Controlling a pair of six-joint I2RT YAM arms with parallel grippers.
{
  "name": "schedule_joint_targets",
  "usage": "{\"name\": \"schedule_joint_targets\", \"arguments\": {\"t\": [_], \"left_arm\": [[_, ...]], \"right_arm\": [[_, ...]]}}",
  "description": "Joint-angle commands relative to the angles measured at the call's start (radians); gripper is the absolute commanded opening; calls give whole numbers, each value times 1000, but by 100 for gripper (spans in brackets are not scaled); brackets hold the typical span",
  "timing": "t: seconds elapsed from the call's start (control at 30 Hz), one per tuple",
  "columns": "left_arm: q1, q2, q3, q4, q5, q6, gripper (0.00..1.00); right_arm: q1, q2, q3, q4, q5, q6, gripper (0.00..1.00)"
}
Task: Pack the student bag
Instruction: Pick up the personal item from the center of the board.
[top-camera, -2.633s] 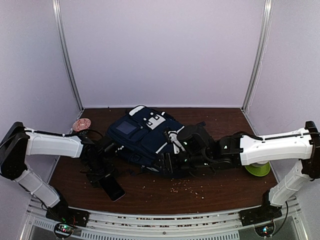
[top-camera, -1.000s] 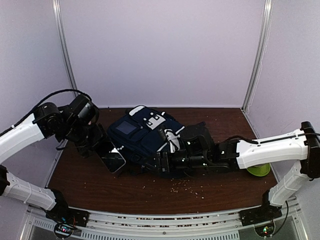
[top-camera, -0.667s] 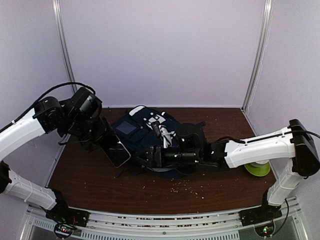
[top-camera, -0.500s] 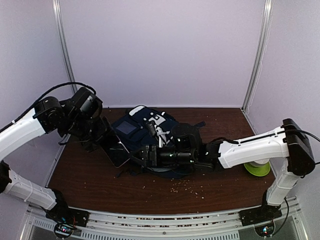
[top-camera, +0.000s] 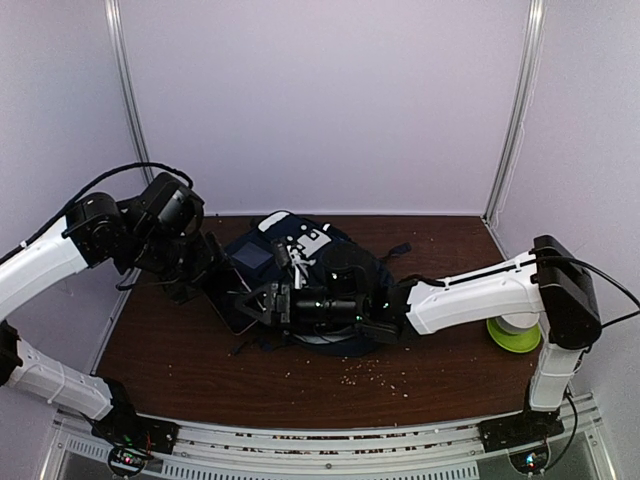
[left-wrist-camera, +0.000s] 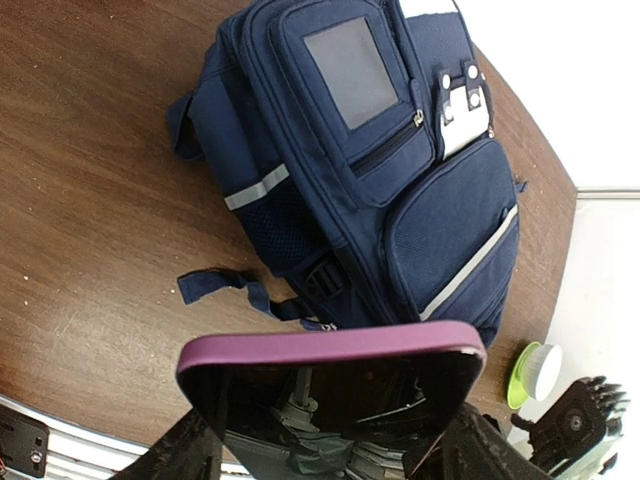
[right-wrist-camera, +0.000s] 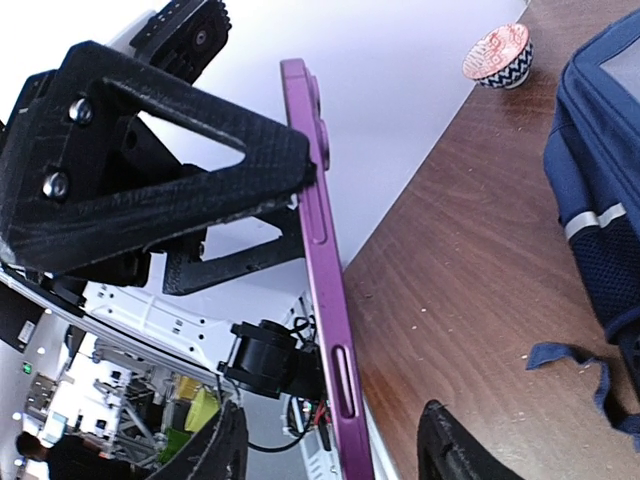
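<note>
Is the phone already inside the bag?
No, the left gripper holds the purple phone up in the air, outside the student bag.

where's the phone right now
Top view, left of centre: the phone is held in the left hand above the table, just left of the student bag.

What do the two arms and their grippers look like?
Both arms have white links and black joint housings. A thin black cable loops above the left arm; another trails beside the right arm. The left gripper and right gripper are black; the left one's finger is a triangular open frame.
</note>
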Motion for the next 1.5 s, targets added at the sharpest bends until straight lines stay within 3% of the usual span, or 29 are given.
{"name": "schedule_joint_targets", "arguments": {"t": [0.0,0.3,0.73,0.87,1.0,1.1,1.3,1.47], "left_arm": [[-9,-35,19,62,-4,-15,60],[-10,-43,-1,85,2,-27,61],[-10,-42,-20,111,-5,-30,61],[-10,-43,-21,119,-7,-23,67],[-10,-59,-26,147,-24,8,83],[-9,-91,-40,206,-42,52,97],[-8,-144,13,276,-117,212,98],[-8,-211,-22,419,-190,584,98]], "right_arm": [[-5,26,48,74,-51,44,53],[1,-7,48,77,-71,52,24],[12,-56,38,35,-59,26,2],[11,-72,31,30,-56,21,0],[12,-113,6,30,-37,13,0],[11,-156,-6,-5,-8,-11,0],[-11,-258,-44,-125,101,-63,0],[-68,-436,-191,-275,300,-117,0]]}}
